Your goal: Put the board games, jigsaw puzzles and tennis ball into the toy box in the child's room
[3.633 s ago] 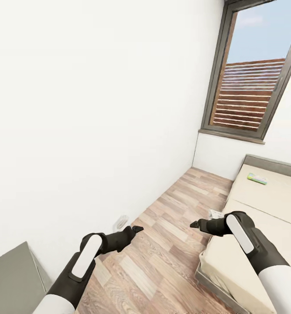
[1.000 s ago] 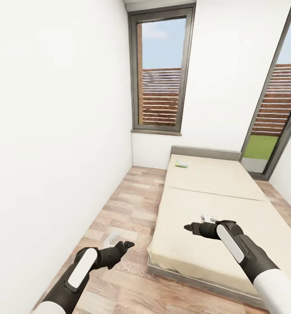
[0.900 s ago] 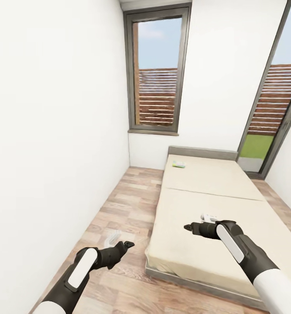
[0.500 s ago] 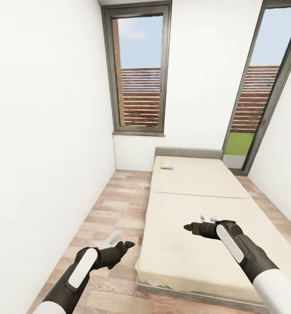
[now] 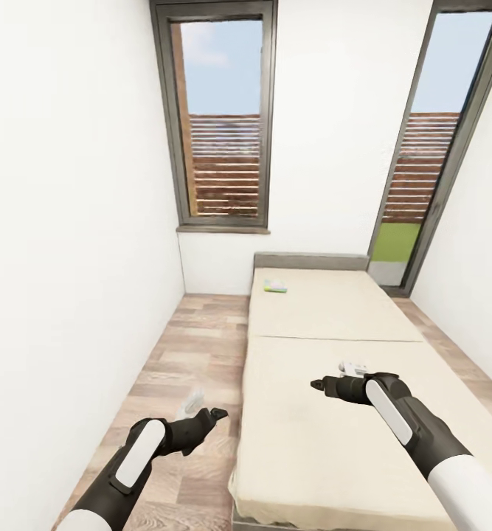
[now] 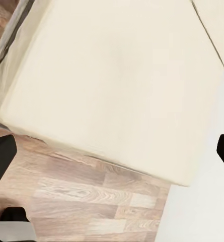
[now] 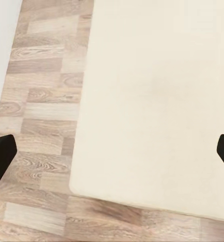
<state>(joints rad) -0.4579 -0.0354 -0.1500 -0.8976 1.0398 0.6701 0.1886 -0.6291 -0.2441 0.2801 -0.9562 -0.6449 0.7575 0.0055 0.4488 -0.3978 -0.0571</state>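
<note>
Robot facing bed [image 5: 334,383], frame centre. Left gripper [image 5: 217,414] and right gripper [image 5: 318,384] both spread wide, carrying nothing. Board game [image 5: 276,286] lying near headboard, upper centre. Collecting apparently not started.

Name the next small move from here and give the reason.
Probably roll forward along the bed toward the board game, which lies far off near the headboard; both grippers are open and empty, and the left gripper hangs over the floor.
</note>
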